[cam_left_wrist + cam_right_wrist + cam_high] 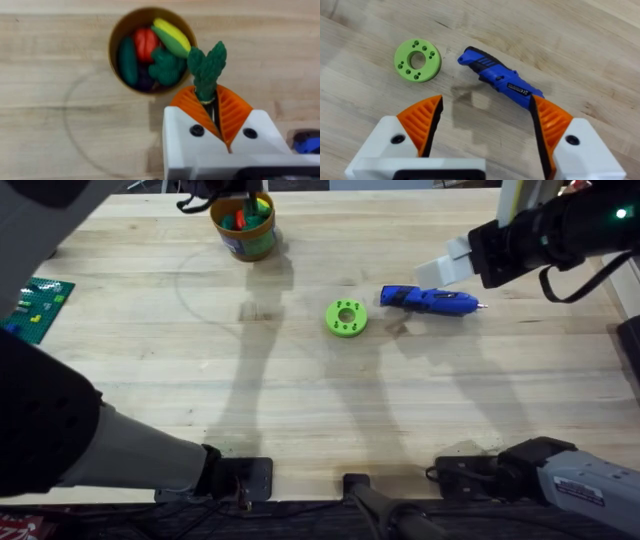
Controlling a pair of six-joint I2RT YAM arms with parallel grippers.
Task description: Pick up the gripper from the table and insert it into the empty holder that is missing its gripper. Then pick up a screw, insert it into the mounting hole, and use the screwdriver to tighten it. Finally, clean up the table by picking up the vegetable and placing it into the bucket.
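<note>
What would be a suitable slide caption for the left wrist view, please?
Left gripper shut on a green leafy toy vegetable beside the round yellow bucket of toy vegetables on the pale wooden table.

- the left gripper is cut off at the far edge of the table above the bucket, with dark blurred bits there.
- a green leafy vegetable is pinched in its pads, the lower end hidden between them.
- the screwdriver tip hides behind an orange pad of the right gripper.
- a green board is cut by the overhead view's left edge.
</note>
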